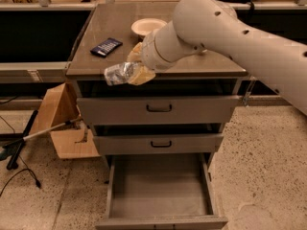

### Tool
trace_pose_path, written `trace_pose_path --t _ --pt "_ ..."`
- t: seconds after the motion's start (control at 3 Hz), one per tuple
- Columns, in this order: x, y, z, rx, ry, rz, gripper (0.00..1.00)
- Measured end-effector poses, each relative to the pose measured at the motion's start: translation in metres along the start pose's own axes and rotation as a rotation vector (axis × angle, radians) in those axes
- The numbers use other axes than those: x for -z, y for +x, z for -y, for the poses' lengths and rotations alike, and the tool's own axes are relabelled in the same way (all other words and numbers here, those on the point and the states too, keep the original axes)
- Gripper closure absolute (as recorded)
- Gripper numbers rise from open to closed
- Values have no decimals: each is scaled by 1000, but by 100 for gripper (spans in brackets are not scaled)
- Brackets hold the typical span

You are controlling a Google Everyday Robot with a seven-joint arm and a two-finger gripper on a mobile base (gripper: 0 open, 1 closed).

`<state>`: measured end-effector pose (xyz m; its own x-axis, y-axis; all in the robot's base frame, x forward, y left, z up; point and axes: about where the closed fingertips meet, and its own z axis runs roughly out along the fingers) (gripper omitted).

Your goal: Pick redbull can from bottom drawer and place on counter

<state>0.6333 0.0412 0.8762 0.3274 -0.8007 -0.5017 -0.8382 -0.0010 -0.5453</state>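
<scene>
While at counter (pixel 120 25), fingers (pixel 140 75) around can (pixel 116 74)

Speckled beige floor (pixel 261 150) surrounds the grey metal drawer cabinet (pixel 201 110); a brown cardboard box (pixel 58 110) sits left of it.

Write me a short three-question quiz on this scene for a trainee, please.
1. True or false: the redbull can lies in the bottom drawer.
2. The gripper, at the front edge of the counter, is shut on: A) a plate, B) the redbull can, C) nothing.
3. What pale round thing stands on the counter?
Key: 1 false; 2 B; 3 a bowl.
</scene>
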Motion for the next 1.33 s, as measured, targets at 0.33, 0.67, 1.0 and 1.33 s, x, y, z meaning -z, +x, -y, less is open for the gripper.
trace_pose_path --t 0.33,0.67,1.0,1.33 --pt "11 -15 35 39 6 -20 100" --pt "14 -21 41 53 10 -22 100" --pt "28 -39 63 104 39 -34 100" --pt "34 -42 99 150 88 -72 100"
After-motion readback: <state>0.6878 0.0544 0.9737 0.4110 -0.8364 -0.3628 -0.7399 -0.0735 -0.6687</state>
